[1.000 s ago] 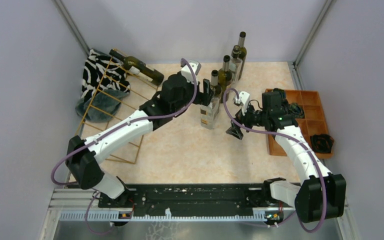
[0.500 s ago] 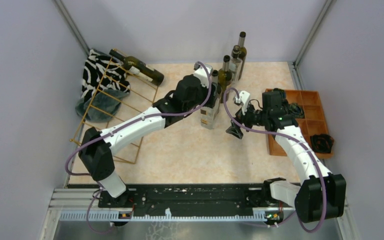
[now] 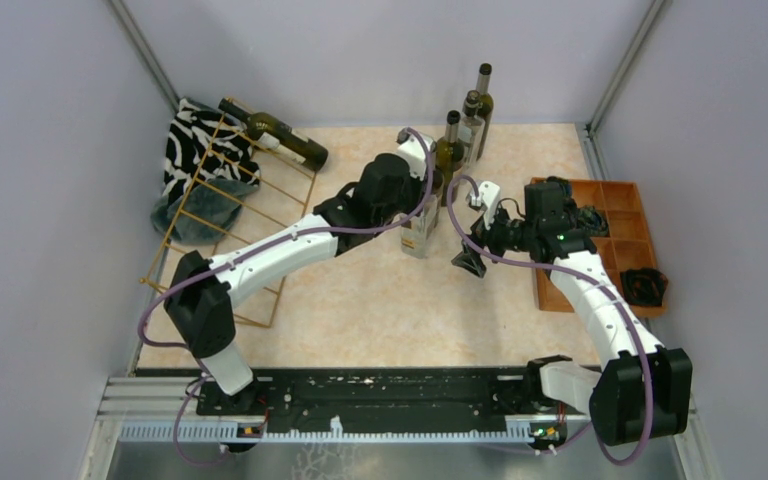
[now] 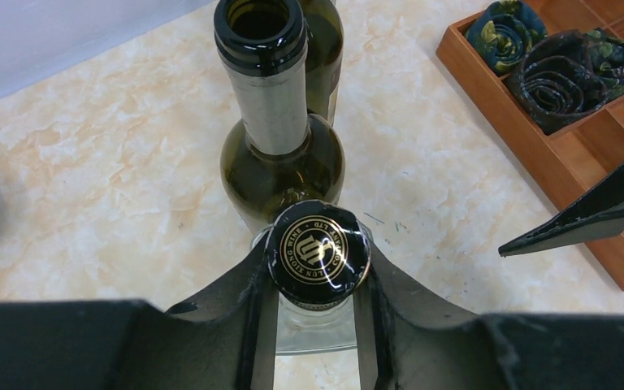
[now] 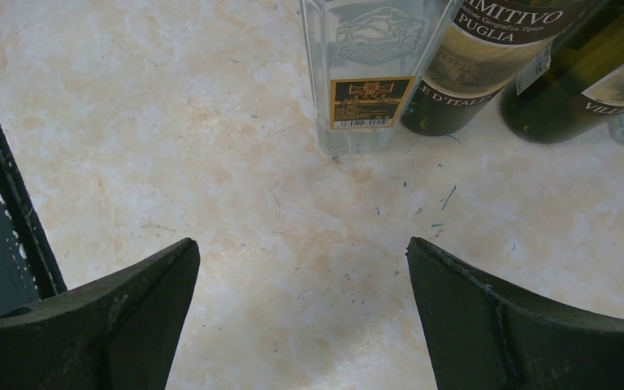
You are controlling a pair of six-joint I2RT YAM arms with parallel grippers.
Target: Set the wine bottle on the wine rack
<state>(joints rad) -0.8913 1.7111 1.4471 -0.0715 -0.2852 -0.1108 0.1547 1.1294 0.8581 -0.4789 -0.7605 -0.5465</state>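
Observation:
A clear square wine bottle [image 3: 420, 232] with a black and gold cap [image 4: 317, 253] stands upright mid-table. My left gripper [image 3: 426, 182] is shut on its neck just below the cap, one finger on each side [image 4: 317, 248]. The gold wire wine rack [image 3: 243, 178] leans at the far left, with one dark bottle [image 3: 280, 135] lying across its top. My right gripper [image 3: 470, 256] hovers low just to the right of the clear bottle, open and empty [image 5: 302, 252], and its view shows the bottle's base [image 5: 361, 81].
Dark green bottles [image 3: 450, 150] [image 3: 478, 108] stand right behind the held one, the nearest [image 4: 280, 154] almost touching it. An orange-brown wooden tray [image 3: 550, 290] with rolled cloths sits at the right. A zebra-print cloth [image 3: 195, 150] lies behind the rack.
My left arm has reached rightward to the clear bottle, and its gripper has closed around the neck. The right arm has stayed still and open.

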